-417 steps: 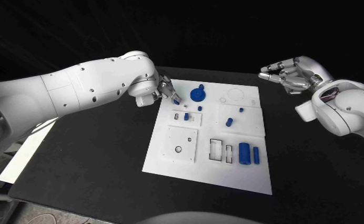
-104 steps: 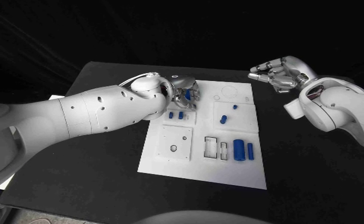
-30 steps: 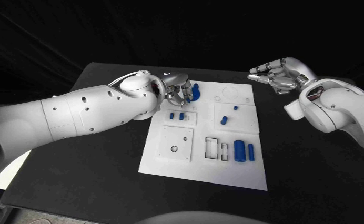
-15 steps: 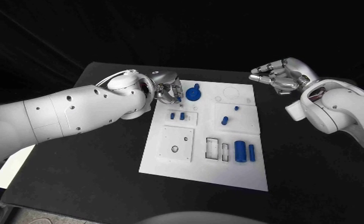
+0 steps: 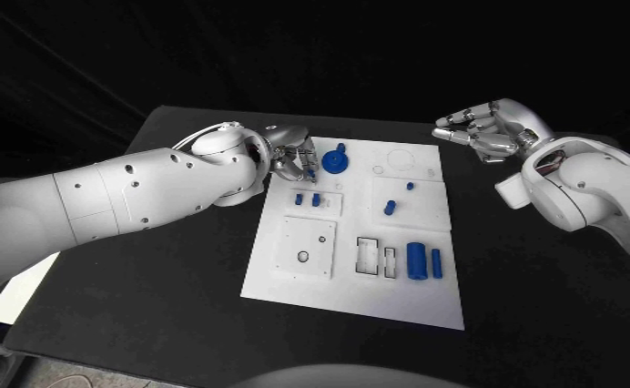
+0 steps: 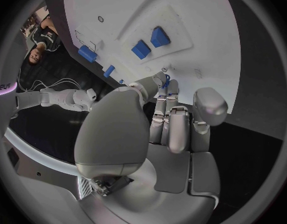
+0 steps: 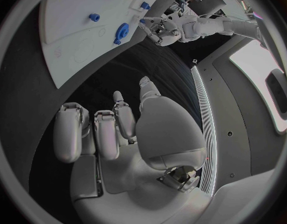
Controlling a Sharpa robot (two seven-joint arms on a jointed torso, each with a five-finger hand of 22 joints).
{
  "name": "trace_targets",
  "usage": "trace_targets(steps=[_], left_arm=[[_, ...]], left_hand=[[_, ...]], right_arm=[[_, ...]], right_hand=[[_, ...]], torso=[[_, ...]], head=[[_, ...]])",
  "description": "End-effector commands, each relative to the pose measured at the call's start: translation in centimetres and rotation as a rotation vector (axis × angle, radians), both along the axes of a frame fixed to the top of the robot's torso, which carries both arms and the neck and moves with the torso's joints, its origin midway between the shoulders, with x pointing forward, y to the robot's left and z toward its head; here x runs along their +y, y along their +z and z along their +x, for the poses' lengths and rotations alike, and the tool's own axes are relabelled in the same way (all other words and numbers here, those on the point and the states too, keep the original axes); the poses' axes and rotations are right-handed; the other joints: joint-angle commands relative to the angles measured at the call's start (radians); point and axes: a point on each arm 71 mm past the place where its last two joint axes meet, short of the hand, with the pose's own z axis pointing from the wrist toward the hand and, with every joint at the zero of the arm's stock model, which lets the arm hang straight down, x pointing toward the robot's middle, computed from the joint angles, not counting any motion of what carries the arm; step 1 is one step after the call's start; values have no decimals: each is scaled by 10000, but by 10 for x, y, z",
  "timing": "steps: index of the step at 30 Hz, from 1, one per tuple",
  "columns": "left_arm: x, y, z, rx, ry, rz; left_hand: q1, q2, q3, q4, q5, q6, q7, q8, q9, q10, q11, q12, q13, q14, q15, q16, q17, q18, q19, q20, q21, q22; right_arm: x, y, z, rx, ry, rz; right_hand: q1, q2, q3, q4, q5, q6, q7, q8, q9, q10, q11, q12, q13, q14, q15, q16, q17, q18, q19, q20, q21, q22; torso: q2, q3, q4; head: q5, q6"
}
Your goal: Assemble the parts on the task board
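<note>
Left hand (image 5: 291, 155) at task board's (image 5: 352, 301) far-left corner, fingers (image 6: 170, 92) curled.

R hand (image 7: 118, 134) fingers (image 7: 69, 129) curled, holding nothing.

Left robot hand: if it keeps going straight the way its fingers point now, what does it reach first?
Probably the blue gear-shaped part standing on the task board. The left robot hand sits at the board's far left corner, fingers aimed toward that part. Depth is unclear, so it could pass above it.
</note>
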Motion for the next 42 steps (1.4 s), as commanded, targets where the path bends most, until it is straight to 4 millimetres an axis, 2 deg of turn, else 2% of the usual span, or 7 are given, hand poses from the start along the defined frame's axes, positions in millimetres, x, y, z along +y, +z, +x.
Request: trace_targets(steps=[1,12,28,42], left_arm=[[-3,-3,0,245,-73,50],[-5,-7,-1,457,-124,171],[-6,-8,-1,569,-137,317],[-7,-11,1,687,-62,442]], left_hand=[[-109,29,36,-8,11,56,-16,-45,13,66,-27,-58,-2,546,48,48,-7,-120,184,73,28,-6],[-112,25,37,-24,11,74,-23,-52,16,94,-35,-73,5,544,46,49,-8,-121,181,74,33,4],[-141,-28,17,-69,9,79,-35,-94,15,115,-37,-136,15,531,43,34,-41,-134,176,77,98,91],[-450,-208,-158,-19,6,-19,-14,-275,-17,42,5,-322,32,502,76,-19,-173,-128,148,105,50,77]], right_arm=[[2,0,-1,-10,153,16],[2,0,-1,-12,147,16],[2,0,-1,-22,154,3],[3,0,-1,-23,157,-21]], right_hand=[[-4,107,-69,-2,-27,68,-24,55,14,-48,-11,13,610,796,-26,-57,1451,203,-55,-42,-41,-5],[-4,107,-69,-2,-27,68,-24,55,14,-48,-11,13,610,796,-26,-57,1451,203,-55,-42,-41,-5],[2,109,-77,-5,-27,68,-25,56,15,-45,-11,18,612,796,-26,-58,1451,200,-51,-43,-36,6],[6,105,-82,-9,-28,69,-25,56,15,-45,-12,17,611,796,-27,-59,1450,201,-51,-43,-37,4]], torso=[[6,-2,3],[-3,5,2],[-4,-4,1],[-6,-1,0]], head=[[-6,-8],[6,-43],[20,-70],[8,-86]])
